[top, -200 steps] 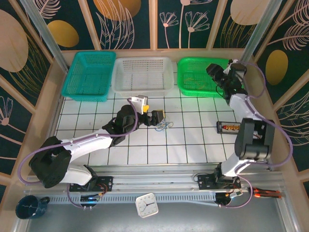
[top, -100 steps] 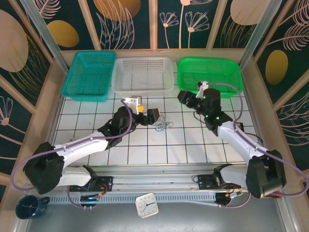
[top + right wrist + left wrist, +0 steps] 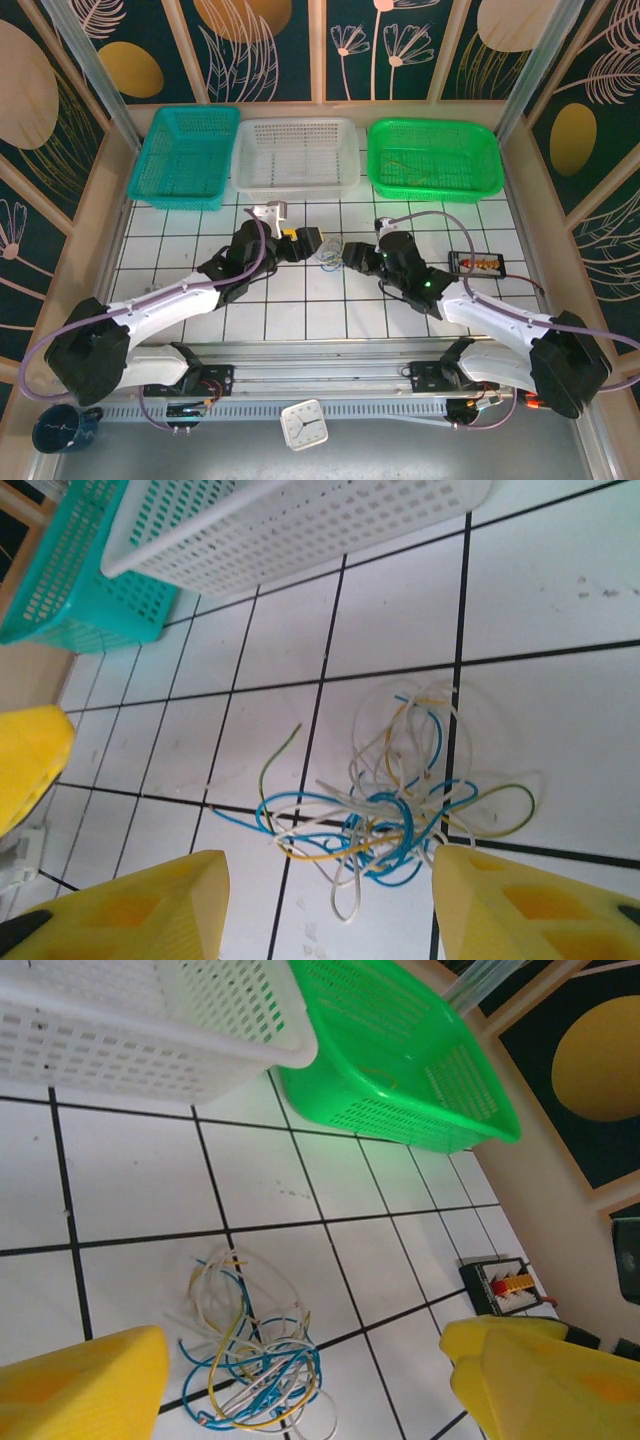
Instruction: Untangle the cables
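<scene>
Left gripper (image 3: 305, 243) spread wide, right gripper (image 3: 352, 258) spread too, both empty, well above the table in front of white basket (image 3: 296, 155)
Cables (image 3: 328, 255): small knot just in front of same basket, toward its right end
Likely light, limp, snag-prone; pinch single outer strand, not dense blue middle

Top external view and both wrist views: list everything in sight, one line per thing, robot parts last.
cables: one small tangle, blue, yellow and white, on the tiles between the two grippers
teal basket: one, far left
white basket: one, far middle
green basket: one, far right
small box: one, black with red and orange parts, on the tiles at the right
table: one, white tiles with dark lines
clock: one, white, near edge
mug: one, dark blue, near left corner
left gripper: yellow fingers, open, beside the tangle
right gripper: yellow fingers, open, beside the tangle
</scene>
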Motion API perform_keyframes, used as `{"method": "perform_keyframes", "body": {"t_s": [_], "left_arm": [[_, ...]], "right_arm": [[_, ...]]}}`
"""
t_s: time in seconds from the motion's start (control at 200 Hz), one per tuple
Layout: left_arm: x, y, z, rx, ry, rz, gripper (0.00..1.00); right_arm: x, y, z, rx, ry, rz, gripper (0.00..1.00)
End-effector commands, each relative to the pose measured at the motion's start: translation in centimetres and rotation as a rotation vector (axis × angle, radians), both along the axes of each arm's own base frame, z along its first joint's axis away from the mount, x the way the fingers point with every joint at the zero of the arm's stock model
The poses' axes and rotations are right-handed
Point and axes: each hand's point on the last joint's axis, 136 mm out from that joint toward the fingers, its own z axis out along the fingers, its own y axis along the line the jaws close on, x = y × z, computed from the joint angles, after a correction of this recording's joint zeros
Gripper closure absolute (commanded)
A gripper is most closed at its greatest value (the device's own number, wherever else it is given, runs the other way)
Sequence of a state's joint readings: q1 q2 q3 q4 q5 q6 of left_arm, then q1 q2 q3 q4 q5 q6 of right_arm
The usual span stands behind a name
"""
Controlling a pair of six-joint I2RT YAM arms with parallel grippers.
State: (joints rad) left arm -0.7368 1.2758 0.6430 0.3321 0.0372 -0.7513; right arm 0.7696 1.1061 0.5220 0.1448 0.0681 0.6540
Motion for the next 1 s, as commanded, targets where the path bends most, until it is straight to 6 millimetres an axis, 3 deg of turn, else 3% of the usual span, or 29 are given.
{"method": "perform_keyframes", "body": {"t_s": [0.0,0.285,0.44,0.745,0.996], "left_arm": [[-0.4,0.0,-2.5,0.01,0.086,-0.015,0.25],[0.4,-0.9,-6.4,0.03,0.183,-0.029,0.43],[0.6,-1.0,-7.5,0.029,0.201,-0.017,0.51],[1.2,-0.6,-8.4,0.024,0.206,0.01,0.65],[1.0,-0.8,-8.6,0.009,0.211,-0.006,0.66]], "right_arm": [[0.3,-0.6,-0.5,-0.014,-0.004,-0.064,0.44],[1.3,1.1,-0.8,-0.042,-0.006,-0.033,0.44],[1.9,2.1,-0.8,-0.056,-0.009,-0.018,0.44],[2.8,3.0,-0.8,-0.056,-0.013,-0.012,0.44],[3.2,3.7,-1.0,-0.051,-0.009,-0.003,0.44]]}}
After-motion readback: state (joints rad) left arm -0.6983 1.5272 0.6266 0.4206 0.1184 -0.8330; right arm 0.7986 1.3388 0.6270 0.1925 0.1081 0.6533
